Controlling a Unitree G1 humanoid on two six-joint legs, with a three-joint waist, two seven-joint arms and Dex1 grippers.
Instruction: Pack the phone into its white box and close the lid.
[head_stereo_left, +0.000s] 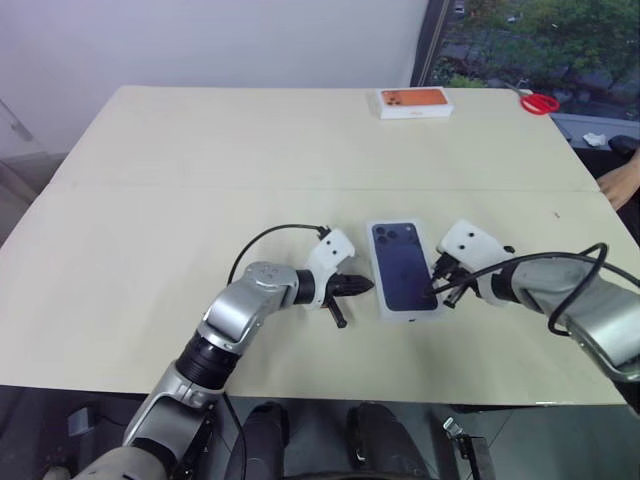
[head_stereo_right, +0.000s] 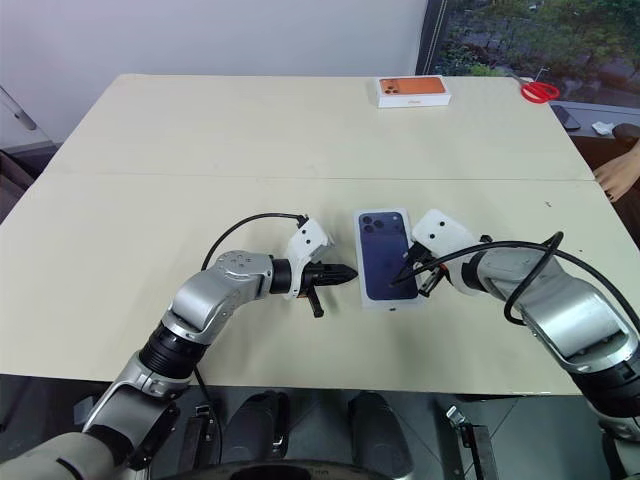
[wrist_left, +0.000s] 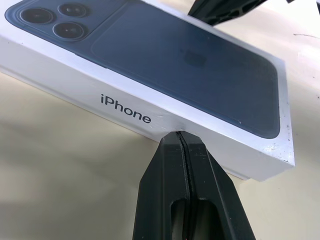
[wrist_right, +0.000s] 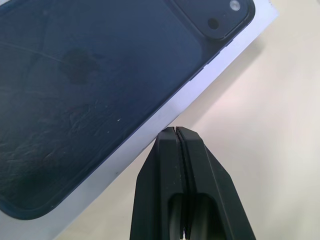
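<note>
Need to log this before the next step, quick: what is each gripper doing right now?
Left gripper: shut, holding nothing, tips at the white box's side.
Right gripper: shut, holding nothing, at the box's other side.

Right pincer (wrist_right: 178, 131) closed, tips at lid (wrist_right: 165, 117) edge, on table (wrist_right: 270, 100)

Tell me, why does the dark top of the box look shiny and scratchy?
Right wrist view: light glares off the glossy box, showing fine scuffs, and the right gripper, shut, looks soft up close. Left wrist view: the top shines more evenly, and the left gripper, shut, touches its side.
</note>
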